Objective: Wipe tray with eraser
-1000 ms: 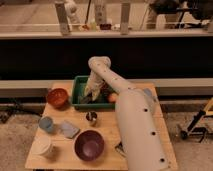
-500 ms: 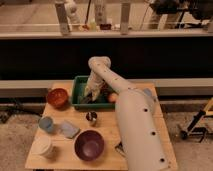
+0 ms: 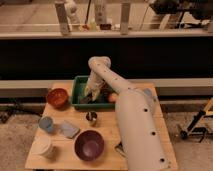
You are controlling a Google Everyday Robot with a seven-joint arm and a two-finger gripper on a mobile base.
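Single white arm, seen from behind and above. The broad cylindrical forearm segment fills the lower right of the view, dotted with small dark fastener holes, and rises diagonally toward the upper left. It narrows into a slimmer link that ends at a rounded elbow-like joint, the highest point of the arm. From this joint the final link bends sharply downward and slightly left. The gripper hangs at its lower end, pointing down, low inside the tray, near the tray's left half.
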